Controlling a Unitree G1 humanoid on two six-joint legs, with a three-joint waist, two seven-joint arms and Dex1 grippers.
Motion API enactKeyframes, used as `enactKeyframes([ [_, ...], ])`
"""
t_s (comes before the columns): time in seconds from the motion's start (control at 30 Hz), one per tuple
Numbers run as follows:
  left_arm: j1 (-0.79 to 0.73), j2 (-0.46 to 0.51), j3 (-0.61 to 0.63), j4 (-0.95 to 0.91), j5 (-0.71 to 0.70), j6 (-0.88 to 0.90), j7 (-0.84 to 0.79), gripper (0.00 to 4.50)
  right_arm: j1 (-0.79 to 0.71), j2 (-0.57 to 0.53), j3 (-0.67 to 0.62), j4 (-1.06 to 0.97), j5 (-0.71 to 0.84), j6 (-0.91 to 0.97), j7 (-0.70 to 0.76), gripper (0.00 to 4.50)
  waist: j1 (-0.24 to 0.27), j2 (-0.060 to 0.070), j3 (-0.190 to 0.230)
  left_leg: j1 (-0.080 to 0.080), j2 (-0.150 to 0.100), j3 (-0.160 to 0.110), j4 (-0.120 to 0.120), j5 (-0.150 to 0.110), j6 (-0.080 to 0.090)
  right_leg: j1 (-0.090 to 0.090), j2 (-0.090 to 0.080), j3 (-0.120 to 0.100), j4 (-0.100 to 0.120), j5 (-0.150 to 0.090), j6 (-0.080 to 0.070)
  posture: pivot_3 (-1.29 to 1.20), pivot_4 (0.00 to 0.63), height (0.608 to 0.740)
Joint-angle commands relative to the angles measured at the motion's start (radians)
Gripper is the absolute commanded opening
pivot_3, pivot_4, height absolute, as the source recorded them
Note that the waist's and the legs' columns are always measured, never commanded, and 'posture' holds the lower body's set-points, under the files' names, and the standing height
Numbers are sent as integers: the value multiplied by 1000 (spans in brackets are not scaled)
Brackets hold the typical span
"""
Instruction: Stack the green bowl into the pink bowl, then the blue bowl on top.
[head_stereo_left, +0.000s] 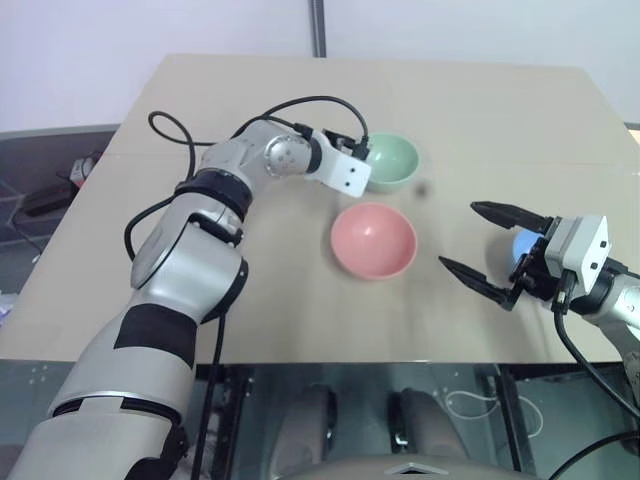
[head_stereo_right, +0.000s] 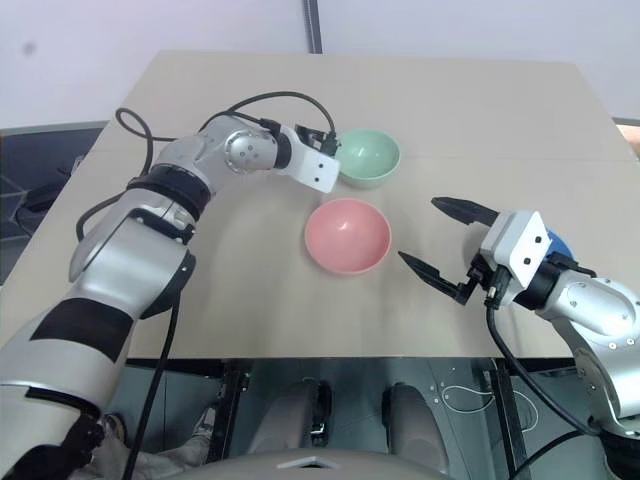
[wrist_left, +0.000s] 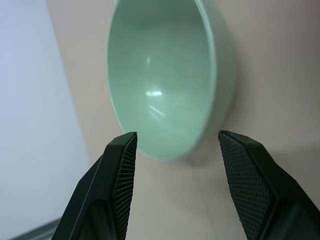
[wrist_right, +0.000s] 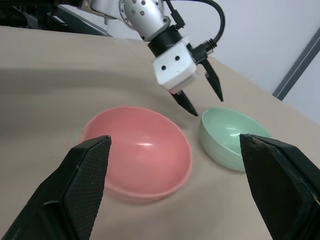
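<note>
A broad tan counter (head_stereo_left: 300, 310) carries all three bowls, each sitting upright and apart from the others. The pink bowl (head_stereo_left: 373, 240) rests near the middle of the counter, open side up. The green bowl (head_stereo_left: 392, 162) sits just beyond it, farther from the robot and slightly toward its right. The blue bowl (head_stereo_right: 556, 244) lies toward the robot's right side of the counter, mostly hidden behind the right arm's wrist housing, so that a small patch of blue is all that can be seen of it. The left tool (head_stereo_left: 355, 150) reaches across the counter to the near-left edge of the green bowl; its two black fingers stand parted with nothing between them, and the left wrist view has the bowl's rim just ahead of the gap, one fingertip (wrist_left: 125, 150) in line with the rim and the other to the outside of the bowl wall; whether either fingertip touches the bowl cannot be told. The right tool (head_stereo_left: 472, 236) hangs above the counter to the right of the pink bowl, its fingers spread wide and empty, pointing toward the pink and green bowls
</note>
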Motion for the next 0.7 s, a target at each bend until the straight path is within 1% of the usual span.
enactKeyframes([
  [0.03,-41,-26,-29,25,50,-20,51,2739,13,1,-41,-52,3,-8,-21,4500,1,0,0,0,0,0,0,0,0,0,0,0,0,0,0,0,150,740],
  [0.13,-45,-53,-60,47,94,-7,87,1951,15,2,-38,-47,-2,-13,-28,4500,1,0,0,0,0,0,1,0,0,0,0,0,1,0,0,0,150,740],
  [0.2,-42,-68,-74,60,117,6,112,1050,13,2,-37,-45,-4,-13,-31,4500,2,0,0,0,-1,0,1,0,0,0,0,0,1,0,0,0,150,740],
  [0.27,-40,-80,-75,70,123,17,124,56,12,1,-35,-43,-6,-15,-32,4500,2,0,0,0,-1,0,1,0,0,0,0,0,1,0,0,0,150,740],
  [0.33,-40,-85,-70,76,121,22,134,15,12,0,-35,-42,-8,-16,-33,4500,1,0,0,-1,-1,-1,1,0,0,0,0,-1,1,0,0,0,150,740],
  [0.43,-38,-61,-20,63,65,-37,96,15,21,1,-36,-44,-11,-21,-31,4500,1,0,0,-1,-1,-1,1,0,0,0,0,-1,1,0,0,0,150,740],
  [0.53,-34,-20,54,28,-41,-148,-24,15,28,3,-41,-43,-14,-27,-29,4500,0,0,0,-1,0,-1,1,0,-1,0,0,-1,1,0,0,0,150,740],
  [0.57,-28,-6,88,10,-97,-190,-97,15,30,4,-41,-43,-15,-28,-29,4500,0,0,0,0,0,0,1,2,-3,0,0,-1,1,0,0,0,150,740],
  [0.63,1,19,166,-54,-267,-248,-307,15,33,4,-46,-41,-16,-31,-29,4500,0,0,0,0,1,0,1,2,-4,0,0,-1,1,0,0,0,150,740],
  [0.7,79,56,195,-199,-476,-253,-564,15,43,4,-63,-33,-16,-39,-24,4500,-1,1,-1,0,2,0,1,2,-4,0,0,-1,1,0,0,0,150,740],
])
